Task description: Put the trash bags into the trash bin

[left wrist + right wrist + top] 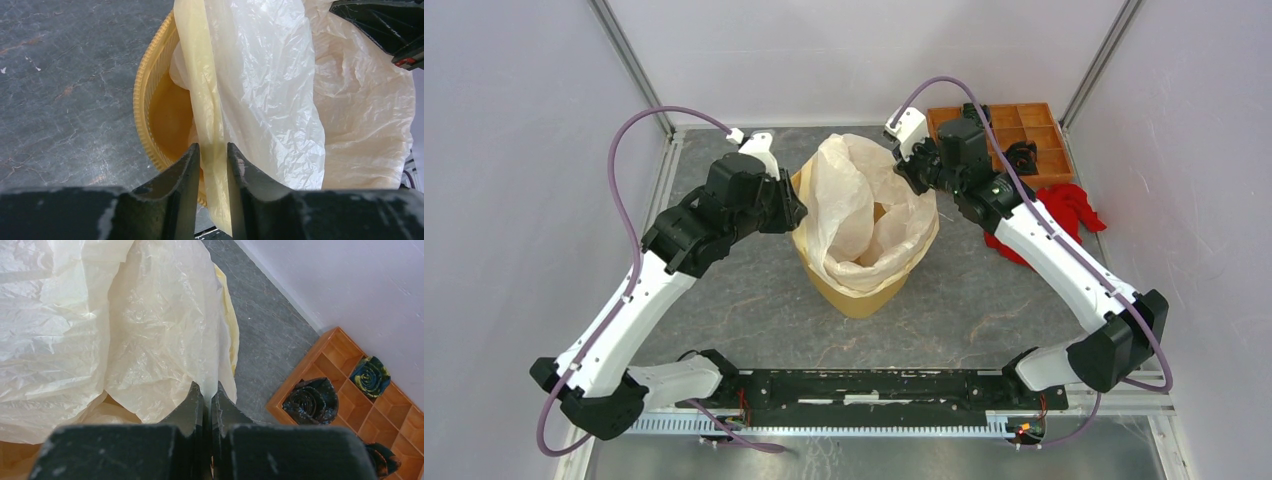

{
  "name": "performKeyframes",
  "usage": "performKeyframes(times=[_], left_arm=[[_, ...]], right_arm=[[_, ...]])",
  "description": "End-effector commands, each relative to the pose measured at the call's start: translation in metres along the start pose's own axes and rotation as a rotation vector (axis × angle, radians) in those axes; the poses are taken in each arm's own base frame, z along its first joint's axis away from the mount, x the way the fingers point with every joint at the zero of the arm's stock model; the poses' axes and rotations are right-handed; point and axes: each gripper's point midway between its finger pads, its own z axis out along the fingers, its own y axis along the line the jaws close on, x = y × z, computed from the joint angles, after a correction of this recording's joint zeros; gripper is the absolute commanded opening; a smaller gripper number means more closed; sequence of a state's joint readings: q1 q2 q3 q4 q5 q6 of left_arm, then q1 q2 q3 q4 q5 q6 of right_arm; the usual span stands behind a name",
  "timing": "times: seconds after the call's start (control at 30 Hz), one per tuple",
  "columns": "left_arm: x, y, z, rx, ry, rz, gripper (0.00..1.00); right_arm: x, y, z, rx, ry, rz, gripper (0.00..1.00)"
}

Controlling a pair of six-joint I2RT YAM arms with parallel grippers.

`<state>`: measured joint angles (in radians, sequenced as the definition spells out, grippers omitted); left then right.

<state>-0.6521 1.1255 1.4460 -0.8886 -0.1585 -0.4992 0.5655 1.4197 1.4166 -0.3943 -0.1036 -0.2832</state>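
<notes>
1. A grey, stone-patterned surface [744,290] carries the whole scene, with both arms reaching in from its near edge toward the centre.
2. The trash bag [849,200], thin and crinkled cream-white plastic, sits with its lower part down inside the bin. Its upper edge stands well above the rim, highest on the left and far sides. Its open mouth runs left to right, stretched between the two arms.
3. The trash bin [860,298], orange-yellow with solid walls, stands upright mid-surface directly beneath the bag. The left wrist view shows a stretch of its left rim bare.
4. A flat orange compartment tray [1039,120] lies at the far right corner, with a red cloth [1074,210] just in front of it. Both are well apart from the bin.
5. The left pincer [213,150] is at the bin's left rim, its jaws narrowed onto a folded, yellowish strip of the bag's edge. The rim lies just below and beyond it.
6. The right pincer [209,390] is at the far right of the bin, its jaws almost touching and nipping the bag's edge there.
7. Each arm is nearest its own side of the rim, so the next move likely turns on each drawing its edge outward and down over that side. The tall left fold looks to have the furthest to go.
</notes>
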Motion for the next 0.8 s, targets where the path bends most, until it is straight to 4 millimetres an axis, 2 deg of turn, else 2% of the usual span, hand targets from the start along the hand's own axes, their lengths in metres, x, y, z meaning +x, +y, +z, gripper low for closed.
performKeyframes(times=[0.0,0.1,0.13,0.27,0.37,0.5,0.77], left_arm=[[-0.006,0.009,0.003,-0.041,-0.029,0.056,0.26],[-0.017,0.018,-0.005,-0.084,-0.096,0.045,0.05],[-0.022,0.022,-0.008,-0.104,-0.124,0.039,0.02],[-0.041,0.044,-0.026,-0.213,-0.237,-0.006,0.02],[-0.045,0.067,-0.038,-0.315,-0.301,-0.032,0.02],[-0.032,0.086,-0.033,-0.373,-0.304,-0.050,0.02],[0.003,0.111,0.007,-0.314,-0.218,-0.172,0.02]], right_arm=[[-0.001,-0.010,-0.005,0.040,-0.009,-0.083,0.01],[0.002,-0.009,-0.003,0.032,-0.001,-0.082,0.01],[0.003,-0.009,-0.003,0.033,0.000,-0.081,0.01],[0.006,-0.010,-0.002,0.045,0.005,-0.091,0.01],[0.008,-0.009,-0.001,0.041,0.014,-0.091,0.01],[0.010,-0.006,0.001,0.028,0.014,-0.082,0.01],[0.013,-0.003,0.002,0.017,0.013,-0.075,0.01]])
